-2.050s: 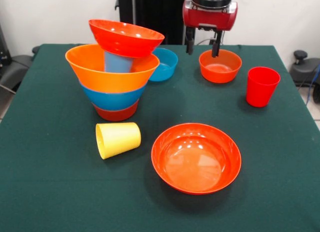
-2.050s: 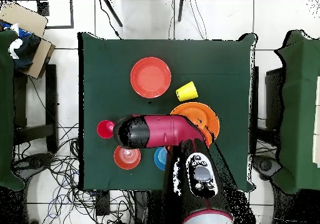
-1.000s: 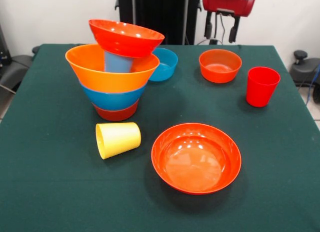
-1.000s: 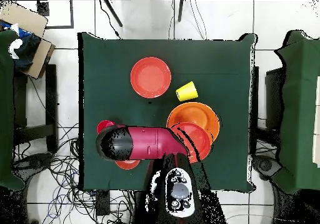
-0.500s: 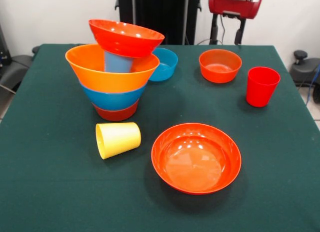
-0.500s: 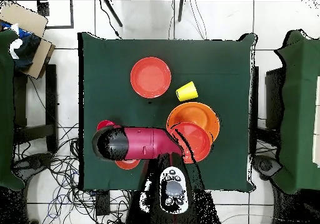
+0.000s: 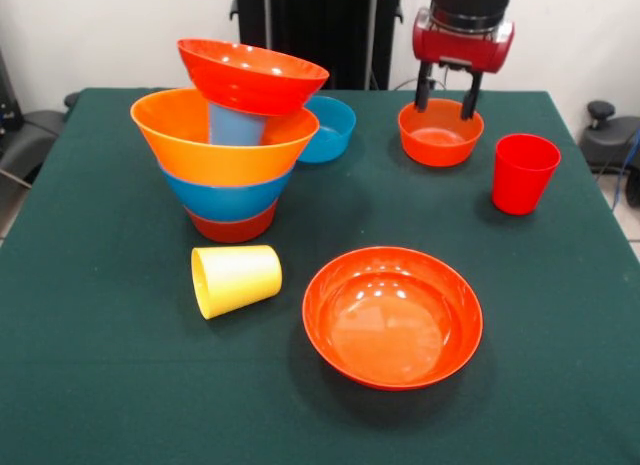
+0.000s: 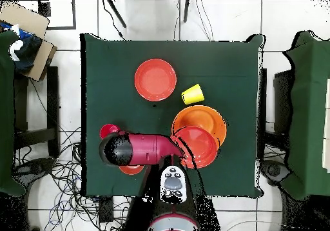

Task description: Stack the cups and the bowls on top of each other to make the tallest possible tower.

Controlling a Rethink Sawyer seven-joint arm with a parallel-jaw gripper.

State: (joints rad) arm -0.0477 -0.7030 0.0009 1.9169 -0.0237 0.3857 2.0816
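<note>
With its fingers (image 7: 468,95) spread above the small red-orange bowl (image 7: 440,135) near the worktop's (image 7: 100,385) far edge, the gripper (image 7: 446,107) should descend straddling one rim wall before pinching.

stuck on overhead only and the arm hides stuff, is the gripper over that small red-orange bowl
Observer: In the front view the gripper hangs open just above the small red-orange bowl, one finger over each side of its far rim.
Operator: holding anything
Observer: No, nothing between the fingers, and the bowl sits on the table.
Operator: whats under the top bowl on the tower
Observer: A light blue cup stands inside the huge orange bowl and carries the tilted red-orange bowl.
Operator: yellow cup upright
Observer: No, the yellow cup lies on its side.
</note>
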